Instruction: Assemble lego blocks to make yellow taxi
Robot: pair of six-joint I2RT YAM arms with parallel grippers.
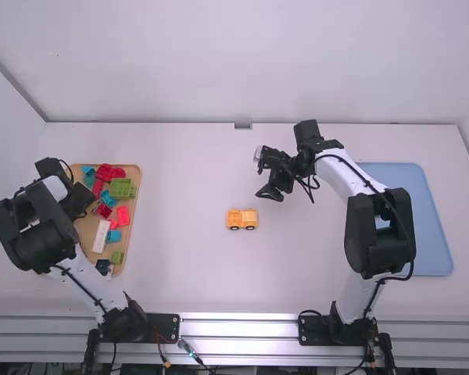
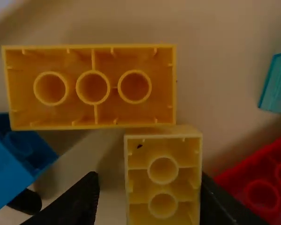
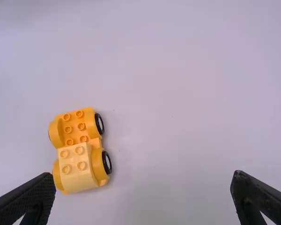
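Over the left part of the wooden tray [image 1: 128,251] is my left gripper [image 1: 78,201]. In the left wrist view, my left gripper [image 2: 152,201] is open around a small pale yellow block [image 2: 163,176], its right finger close against it and a gap on the left. A longer yellow block [image 2: 92,86], hollow side showing, lies beside it. My right gripper [image 1: 271,187] hangs above and right of the yellow car [image 1: 242,219]. In the right wrist view, my right gripper [image 3: 143,197] is wide open and empty; the car [image 3: 79,125] carries a pale yellow block [image 3: 75,166] on one end.
Red blocks [image 1: 109,172], green blocks [image 1: 122,188] and a white block [image 1: 101,236] lie in the tray. Near the left fingers are a blue block [image 2: 14,164], a red block [image 2: 262,187] and a teal block [image 2: 277,84]. A blue mat [image 1: 431,234] lies at the right.
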